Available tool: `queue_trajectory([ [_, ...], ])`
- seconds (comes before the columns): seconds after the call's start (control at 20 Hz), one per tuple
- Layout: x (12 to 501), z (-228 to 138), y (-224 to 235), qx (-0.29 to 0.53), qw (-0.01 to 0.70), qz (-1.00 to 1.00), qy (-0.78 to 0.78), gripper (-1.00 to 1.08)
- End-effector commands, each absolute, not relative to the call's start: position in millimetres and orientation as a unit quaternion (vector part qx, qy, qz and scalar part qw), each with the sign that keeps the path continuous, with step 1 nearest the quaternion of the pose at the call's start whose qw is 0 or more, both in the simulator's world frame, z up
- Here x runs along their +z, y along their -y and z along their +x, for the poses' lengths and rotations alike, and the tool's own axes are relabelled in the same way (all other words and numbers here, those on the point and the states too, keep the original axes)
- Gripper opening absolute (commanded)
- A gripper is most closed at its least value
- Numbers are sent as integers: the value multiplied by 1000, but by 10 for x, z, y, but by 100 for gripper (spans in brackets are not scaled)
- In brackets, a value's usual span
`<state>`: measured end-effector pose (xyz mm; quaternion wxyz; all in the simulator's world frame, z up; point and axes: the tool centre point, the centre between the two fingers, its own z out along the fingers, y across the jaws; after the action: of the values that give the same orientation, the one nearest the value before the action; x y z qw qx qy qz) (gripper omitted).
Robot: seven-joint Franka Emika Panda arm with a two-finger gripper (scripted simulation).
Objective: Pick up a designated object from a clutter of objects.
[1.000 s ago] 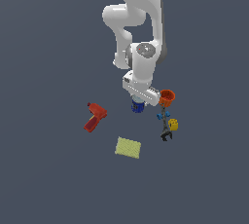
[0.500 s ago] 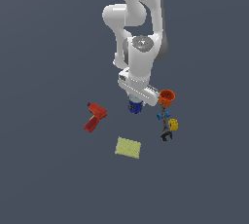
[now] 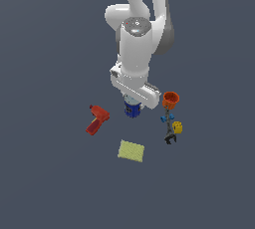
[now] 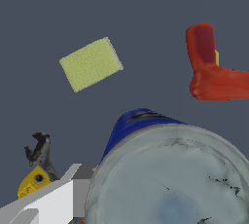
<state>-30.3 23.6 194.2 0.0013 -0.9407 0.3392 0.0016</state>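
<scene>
Small blue cylindrical can with grey-silver top [image 3: 132, 110] is held in the claw, off the table, between red power drill [image 3: 97, 120] and orange cup [image 3: 170, 100]. Claw opening: closed on the can. Keep lifting, with the claw closed on the can's sides.

The can [image 3: 132, 110] is held in the pincer [image 3: 132, 104]. The drill [image 3: 97, 120] lies toward the exterior view's left, the cup [image 3: 170, 100], block [image 3: 177, 128] and clamp [image 3: 169, 129] toward its right. The sponge [image 3: 131, 151] lies nearer the camera.
</scene>
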Motion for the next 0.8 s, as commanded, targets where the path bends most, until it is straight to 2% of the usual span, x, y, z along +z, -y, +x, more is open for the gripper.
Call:
queue_trajectory([
  [0.0, 2160, -149, -138, 0, 2, -941, -339, -100],
  [0.75, 3101, 583, 323, 0, 1, -941, -339, -100],
])
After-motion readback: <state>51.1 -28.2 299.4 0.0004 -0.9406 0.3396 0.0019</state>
